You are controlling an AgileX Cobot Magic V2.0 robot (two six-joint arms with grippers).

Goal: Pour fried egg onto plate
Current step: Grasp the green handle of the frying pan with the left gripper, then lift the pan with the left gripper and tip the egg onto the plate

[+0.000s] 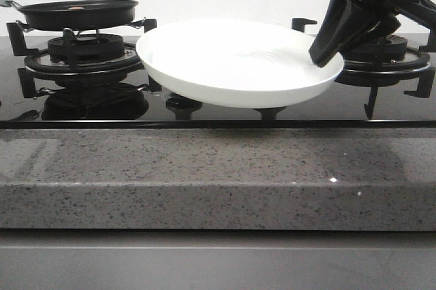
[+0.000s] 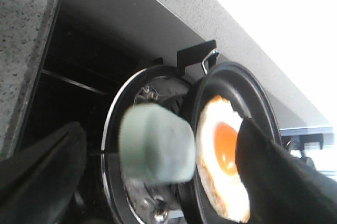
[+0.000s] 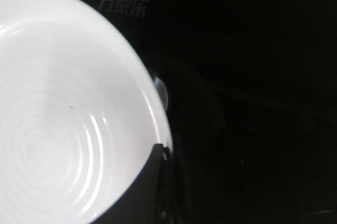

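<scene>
Plate [image 1: 238,65] in right tool [image 1: 325,55]

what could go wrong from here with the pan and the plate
1. The right gripper pinches only the rim of the round white plate, held above the black glass stovetop; it could tip or slip out.
2. The floppy white fried egg lies in the black frying pan, apart from the plate; poured early, it could land on the hob.

The fried egg [image 2: 224,166] lies in the pan [image 1: 78,12] over the left burner [image 1: 85,52]. The plate [image 1: 238,65] sits right of it, mid-stove, counter [image 1: 218,174] in front.
</scene>
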